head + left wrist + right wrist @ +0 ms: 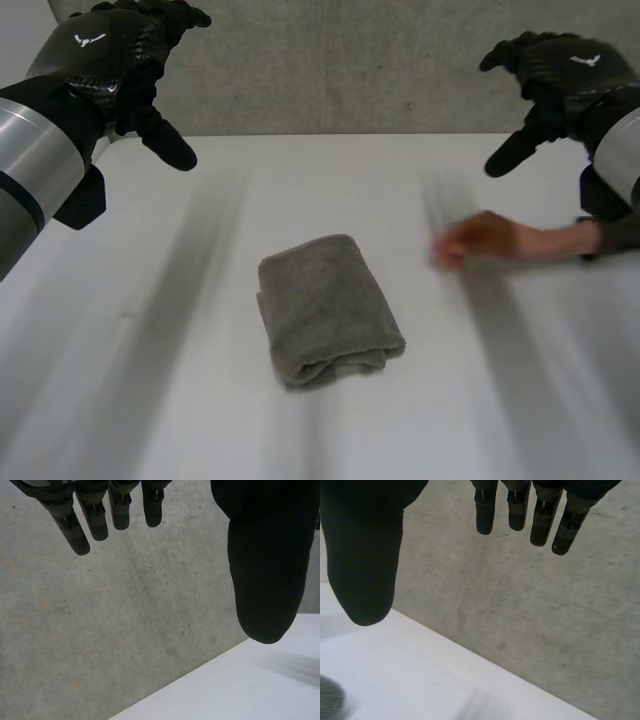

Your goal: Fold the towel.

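Head view has the towel (328, 308) lying near the middle of the white table (150, 400), a grey cloth already doubled over into a thick, compact bundle, its long side running from about 11 o'clock to 5 o'clock and its rounded folded layers showing at the near end. Neither robot hand touches it. Just off the towel at roughly 2 o'clock a person's hand (480, 240) lies low over the table, blurred, with the forearm (560, 240) reaching in from the 3 o'clock side; it is near the towel but apart from it. Farther out, the left hand (120, 60) hangs in the air at about 10 o'clock from the towel, well clear of the table, thumb pointing down and inward. The right hand (555, 75) mirrors it at about 2 o'clock, raised above the person's forearm. From the left wrist view the left hand's fingers (75, 530) hang loose and spread well away from the thumb (265, 580), a wide stance with nothing between them. The right wrist view tells the same of the right hand: straight, relaxed fingers (540, 520), thumb set far apart, holding nothing. Behind the table stands a grey concrete wall (350, 70).
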`<state>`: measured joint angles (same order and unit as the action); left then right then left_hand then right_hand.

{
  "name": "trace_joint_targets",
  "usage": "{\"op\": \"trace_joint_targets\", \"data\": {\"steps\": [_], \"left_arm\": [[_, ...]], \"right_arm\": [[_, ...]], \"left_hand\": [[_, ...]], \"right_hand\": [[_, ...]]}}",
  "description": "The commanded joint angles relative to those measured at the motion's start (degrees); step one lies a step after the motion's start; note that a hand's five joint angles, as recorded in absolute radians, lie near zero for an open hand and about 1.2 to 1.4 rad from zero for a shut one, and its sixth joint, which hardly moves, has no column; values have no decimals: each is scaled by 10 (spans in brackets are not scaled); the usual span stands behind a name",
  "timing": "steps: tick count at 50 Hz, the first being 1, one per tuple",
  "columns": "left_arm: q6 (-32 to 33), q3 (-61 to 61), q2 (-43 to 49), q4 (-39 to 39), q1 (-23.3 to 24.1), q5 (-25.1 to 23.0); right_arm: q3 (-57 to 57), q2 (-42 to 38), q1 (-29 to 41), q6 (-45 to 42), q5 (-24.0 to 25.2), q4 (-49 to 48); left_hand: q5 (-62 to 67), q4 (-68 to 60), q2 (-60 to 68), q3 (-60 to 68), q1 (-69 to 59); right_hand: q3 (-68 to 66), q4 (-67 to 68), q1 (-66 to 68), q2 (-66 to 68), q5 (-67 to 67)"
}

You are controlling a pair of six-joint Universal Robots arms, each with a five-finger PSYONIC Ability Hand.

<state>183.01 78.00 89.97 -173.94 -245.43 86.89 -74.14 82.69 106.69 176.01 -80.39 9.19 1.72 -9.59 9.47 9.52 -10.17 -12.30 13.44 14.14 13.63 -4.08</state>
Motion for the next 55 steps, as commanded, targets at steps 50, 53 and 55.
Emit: {"op": "trace_joint_targets", "data": {"steps": [50,53,55], "left_arm": [[4,30,-1,-38,-12,-4],[3,30,-1,-37,-12,-4],[4,30,-1,-38,-12,-4]], "right_arm": [[-25,-4,13,-51,9,-15],[-26,-3,13,-52,9,-15],[-27,-3,14,-52,9,-15]], "left_hand": [[-17,-4,5,5,2],[-17,-4,5,5,2],[-17,-4,5,5,2]], "right_hand": [[23,-34,-41,-36,41],[23,-34,-41,-36,41],[23,-34,-41,-36,41]]}}
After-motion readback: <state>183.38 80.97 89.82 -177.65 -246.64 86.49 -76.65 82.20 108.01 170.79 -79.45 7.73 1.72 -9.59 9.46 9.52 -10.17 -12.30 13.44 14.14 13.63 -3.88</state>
